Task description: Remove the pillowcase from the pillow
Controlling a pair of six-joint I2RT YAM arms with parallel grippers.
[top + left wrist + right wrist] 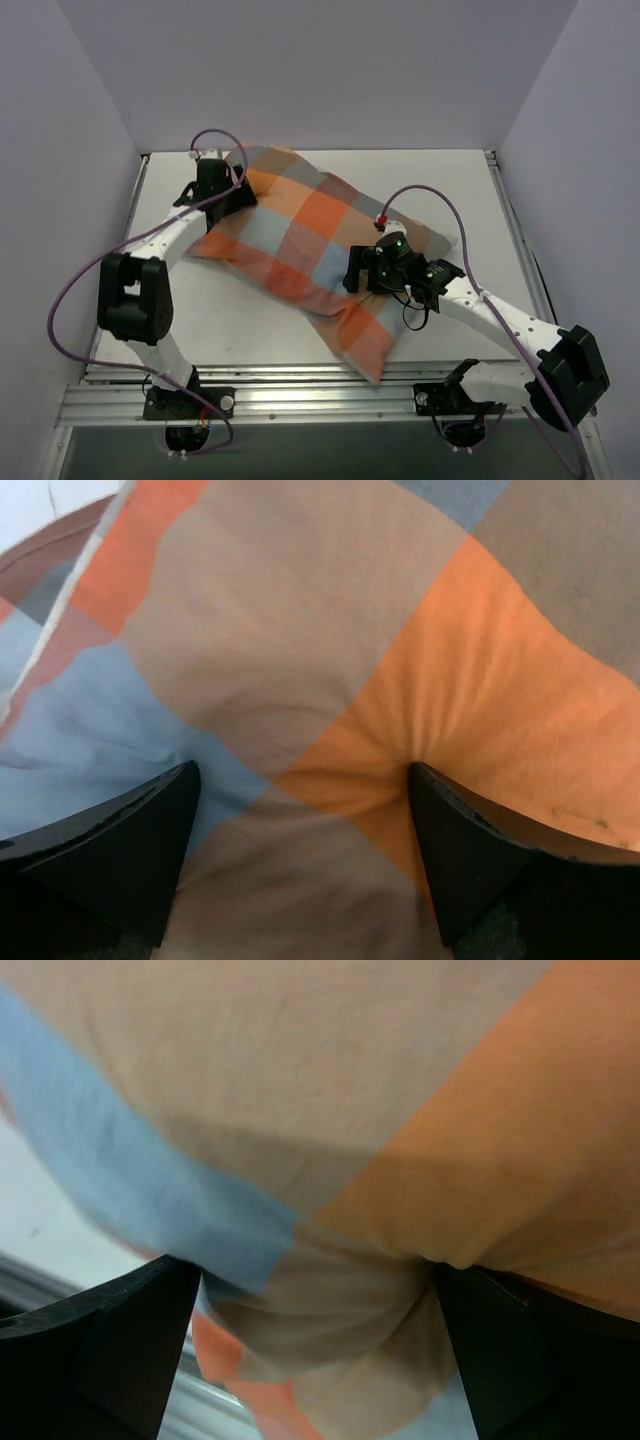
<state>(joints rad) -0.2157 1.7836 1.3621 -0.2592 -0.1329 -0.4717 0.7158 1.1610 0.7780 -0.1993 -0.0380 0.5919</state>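
Observation:
The pillowcase (310, 235), checked in orange, peach, light blue and grey-brown, lies plump and diagonal across the table, from back left to front right. The pillow is hidden inside it. My left gripper (228, 195) is on the cover's back-left end. In the left wrist view that gripper (302, 770) stands open, its fingers spread and pressing into the pillowcase (300, 630). My right gripper (358, 272) is at the cover's front-right part. In the right wrist view it (315, 1263) is open, with a bunched fold of the pillowcase (300, 1090) bulging between the wide-apart jaws.
The white table (450, 190) is walled in on the left, back and right. An aluminium rail (300, 385) runs along the near edge by the arm bases. Purple cables (440, 200) loop above both arms.

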